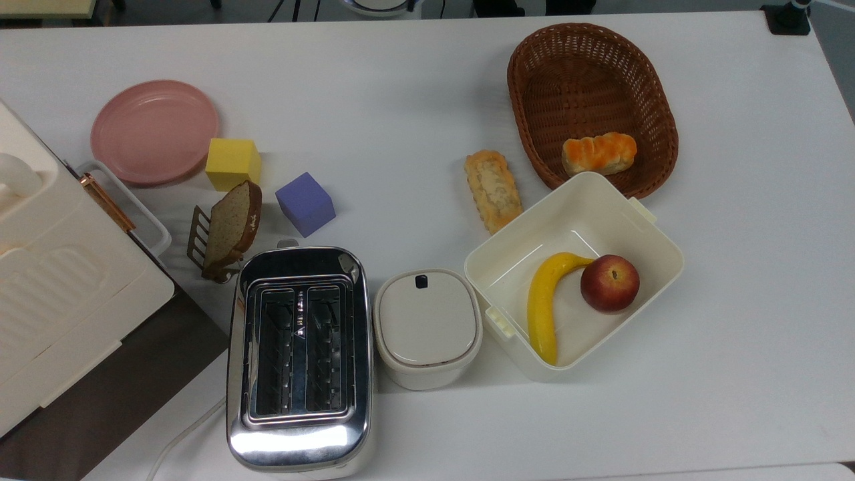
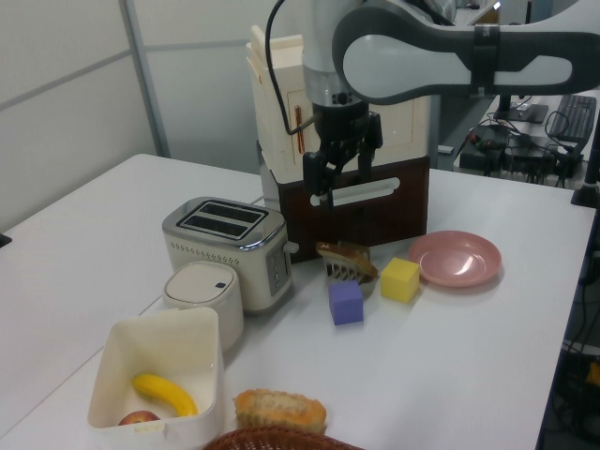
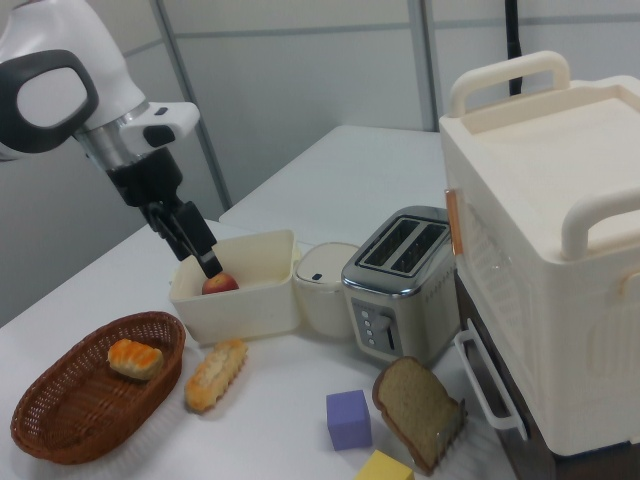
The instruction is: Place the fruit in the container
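Gripper [image 2: 340, 175] is up in the air with nothing in it, fingers spread apart, hanging in front of the big cream cabinet [image 2: 342, 112] in the left view. In the right view it sits above the far-left edge of the container [image 3: 237, 296], well clear of everything on the table [image 1: 414, 93].

Apple [image 1: 609, 282] is inside the container [image 1: 651, 220], resting on the floor of the box toward the top view's right wall, yellowish patch around its stem dimple facing up. A banana [image 1: 542, 300] lies in there too, curved, its upper tip touching or just beside the apple on the top view's left.

Rest of the scene in the top view: small lidded white pot [image 1: 427, 326] just left of the container, chrome toaster [image 1: 298, 357] left of that. A wicker basket [image 1: 591, 100] sits on the far side of the container with an orange-glazed bun [image 1: 598, 153] in it, and a long pastry [image 1: 493, 190] lies on the table between basket and container, on the left. Further left there's a purple cube [image 1: 305, 203], a yellow cube [image 1: 232, 164], a slice of brown bread [image 1: 232, 224] leaning on a little rack, and a pink plate [image 1: 153, 131].
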